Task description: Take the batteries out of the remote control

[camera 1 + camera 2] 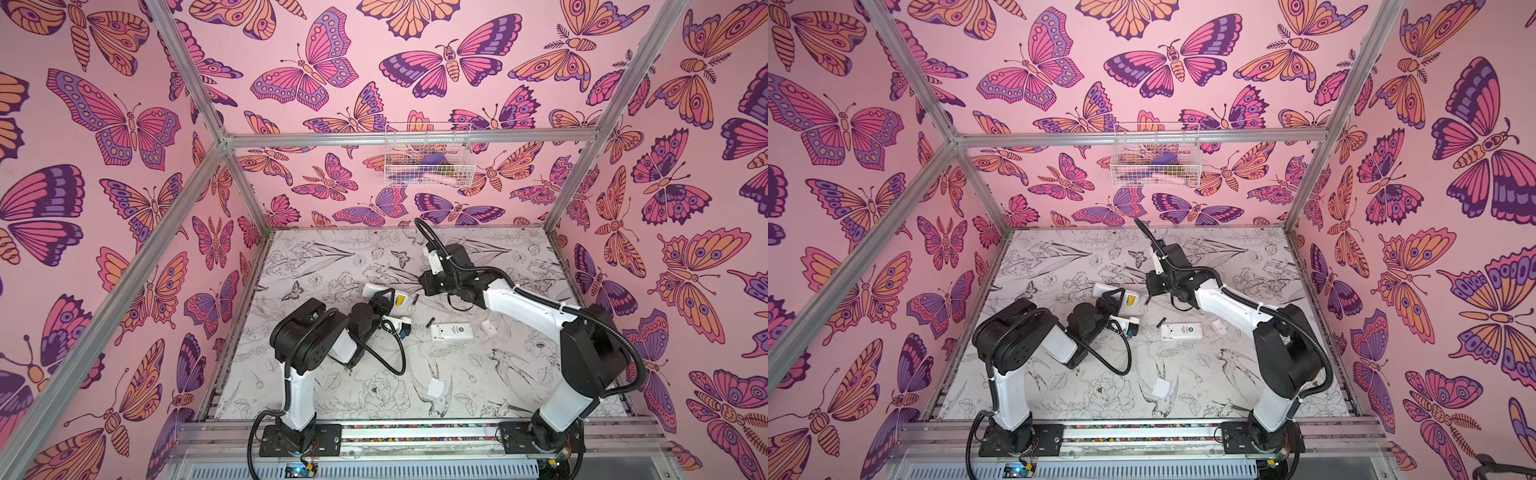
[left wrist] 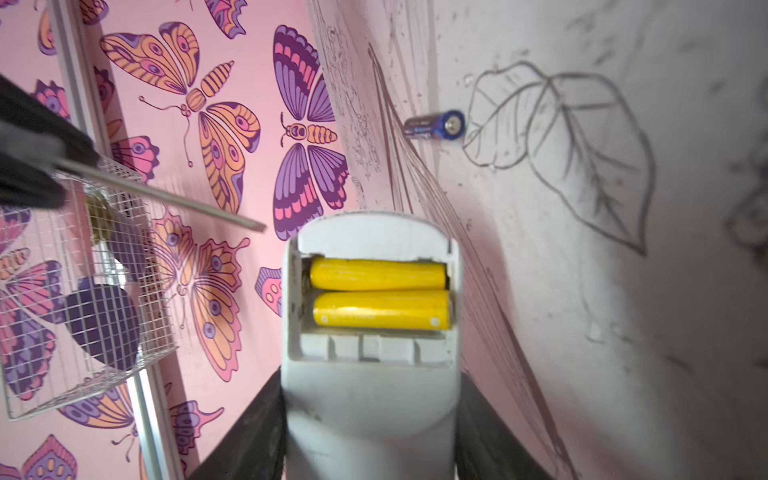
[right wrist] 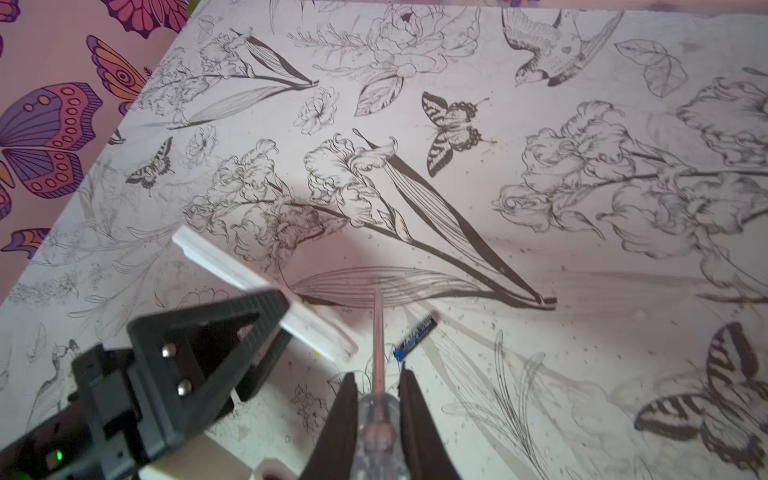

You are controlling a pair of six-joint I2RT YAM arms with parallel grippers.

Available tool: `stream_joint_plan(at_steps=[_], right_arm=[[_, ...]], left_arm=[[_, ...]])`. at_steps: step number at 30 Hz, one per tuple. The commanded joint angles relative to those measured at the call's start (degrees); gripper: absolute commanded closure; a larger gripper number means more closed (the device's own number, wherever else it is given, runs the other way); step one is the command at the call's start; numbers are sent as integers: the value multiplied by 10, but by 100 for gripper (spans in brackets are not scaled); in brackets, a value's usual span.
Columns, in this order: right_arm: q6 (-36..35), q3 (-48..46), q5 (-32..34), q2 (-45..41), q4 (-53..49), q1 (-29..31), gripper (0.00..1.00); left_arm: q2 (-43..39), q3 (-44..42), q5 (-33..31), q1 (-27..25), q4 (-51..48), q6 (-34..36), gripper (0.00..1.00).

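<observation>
Left wrist view: two yellow batteries (image 2: 378, 274) sit side by side in the open compartment of a white remote (image 2: 370, 399). The left gripper (image 1: 384, 298) clamps this remote by its sides and holds it at a tilt over the bench (image 1: 332, 257). A dark battery (image 2: 434, 124) lies loose on the bench just right of that remote. In a top view a second dark battery (image 1: 430, 322) lies nearer, beside the left end of a second remote (image 1: 451, 331) lying flat. The right gripper (image 3: 377, 386) is closed on a thin grey tool (image 3: 377, 324), its tip near the loose dark battery. A white cover plate (image 1: 488, 326) lies right of the second remote. A second cover plate (image 1: 436, 387) lies nearer still.
</observation>
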Motion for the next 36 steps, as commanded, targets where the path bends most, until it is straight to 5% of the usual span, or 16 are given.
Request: stream_joint_plan(at_steps=[1, 9, 16, 22, 27, 31, 36], right_arm=[[-34, 76, -62, 37, -131, -12, 100], [-103, 213, -280, 115, -346, -27, 100], [-67, 207, -137, 83, -310, -51, 100], [-106, 226, -266, 96, -374, -44, 100], [-75, 146, -108, 23, -292, -58, 100], [-25, 59, -30, -61, -199, -68, 100], [-8, -35, -63, -140, -136, -68, 100]], left_arm=[[-21, -8, 38, -5, 46, 41, 100], [-19, 0, 79, 2, 36, 100, 100], [-44, 34, 78, 6, -2, 116, 100], [-90, 49, 79, 10, -79, 111, 100], [-96, 62, 40, 9, -125, 85, 100], [-136, 92, -42, 9, -274, 3, 100], [-213, 148, -141, 8, -531, -179, 100]])
